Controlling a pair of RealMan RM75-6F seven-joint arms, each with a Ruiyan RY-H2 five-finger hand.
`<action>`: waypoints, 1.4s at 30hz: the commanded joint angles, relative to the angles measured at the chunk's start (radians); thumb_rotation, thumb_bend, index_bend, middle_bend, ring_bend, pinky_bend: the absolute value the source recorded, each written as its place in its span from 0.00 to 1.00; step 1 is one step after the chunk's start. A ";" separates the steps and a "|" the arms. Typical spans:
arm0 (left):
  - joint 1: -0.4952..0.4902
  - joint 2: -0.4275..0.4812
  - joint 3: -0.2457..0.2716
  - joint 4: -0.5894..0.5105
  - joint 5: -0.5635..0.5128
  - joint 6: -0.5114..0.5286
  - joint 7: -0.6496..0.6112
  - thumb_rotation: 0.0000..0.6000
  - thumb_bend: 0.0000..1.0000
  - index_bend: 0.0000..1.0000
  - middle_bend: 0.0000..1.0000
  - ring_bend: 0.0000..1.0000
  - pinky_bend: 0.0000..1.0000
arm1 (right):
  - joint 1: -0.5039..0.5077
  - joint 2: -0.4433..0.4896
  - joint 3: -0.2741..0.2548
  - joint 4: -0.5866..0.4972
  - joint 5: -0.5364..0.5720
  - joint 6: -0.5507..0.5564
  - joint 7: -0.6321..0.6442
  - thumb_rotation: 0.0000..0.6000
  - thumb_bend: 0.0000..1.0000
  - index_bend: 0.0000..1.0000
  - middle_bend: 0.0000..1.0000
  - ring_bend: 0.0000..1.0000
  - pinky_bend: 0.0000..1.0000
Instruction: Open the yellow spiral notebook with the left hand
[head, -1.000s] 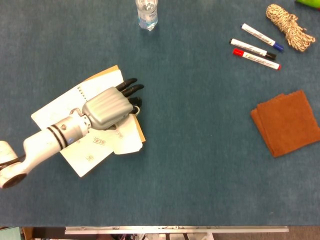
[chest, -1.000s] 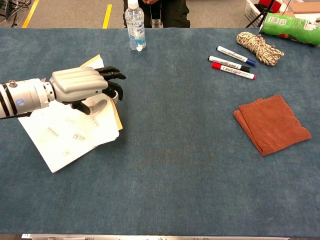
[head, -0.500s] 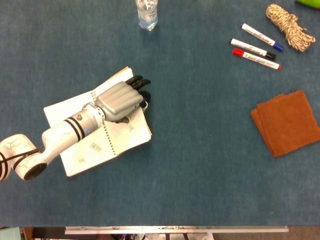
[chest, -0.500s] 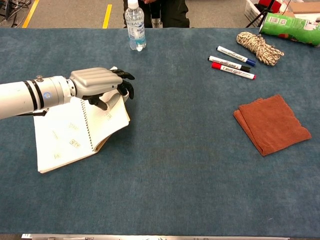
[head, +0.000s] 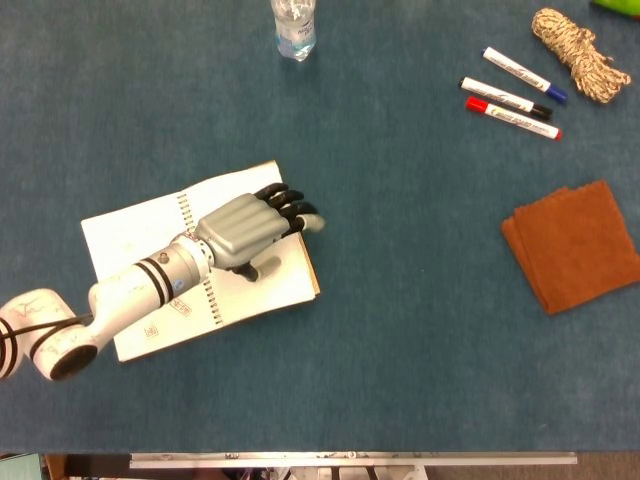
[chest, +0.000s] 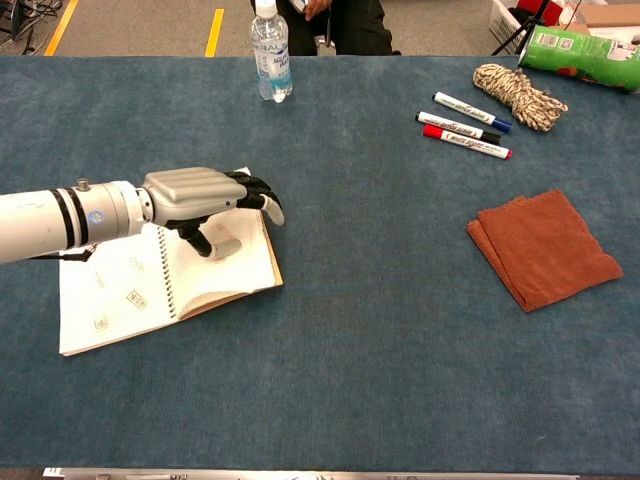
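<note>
The spiral notebook (head: 130, 235) lies open on the blue table at the left, white pages up and the wire spine running down its middle; a thin yellow edge shows under the right page (chest: 245, 275). My left hand (head: 245, 225) rests palm down on the right page, with its dark fingertips (head: 300, 210) reaching just past the page's far right edge. In the chest view the left hand (chest: 200, 195) hovers low over that page with the thumb touching the paper. It holds nothing. My right hand is in neither view.
A water bottle (head: 294, 28) stands at the table's far edge. Three markers (head: 512, 95) and a rope bundle (head: 580, 52) lie far right, with a green packet (chest: 580, 55) beyond. A folded brown cloth (head: 575, 243) lies at the right.
The notebook has swung round and slid to the right, and its loose, curled pages now lie flatter, though the right one still curls a little. My left hand moved right with it and spread over the right page.
</note>
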 joint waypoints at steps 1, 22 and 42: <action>0.017 -0.008 -0.009 -0.026 -0.019 0.022 -0.019 1.00 0.38 0.00 0.00 0.00 0.00 | -0.001 0.000 0.001 0.001 0.000 0.002 0.000 1.00 0.19 0.38 0.30 0.18 0.30; 0.292 0.200 0.003 -0.171 -0.098 0.400 0.006 1.00 0.38 0.03 0.03 0.00 0.00 | 0.026 0.044 -0.005 -0.048 0.012 -0.069 -0.043 1.00 0.19 0.38 0.30 0.18 0.30; 0.680 0.231 0.007 -0.137 -0.278 0.783 0.107 1.00 0.38 0.10 0.06 0.00 0.00 | 0.061 0.060 0.003 -0.118 0.048 -0.126 -0.143 1.00 0.26 0.38 0.30 0.18 0.30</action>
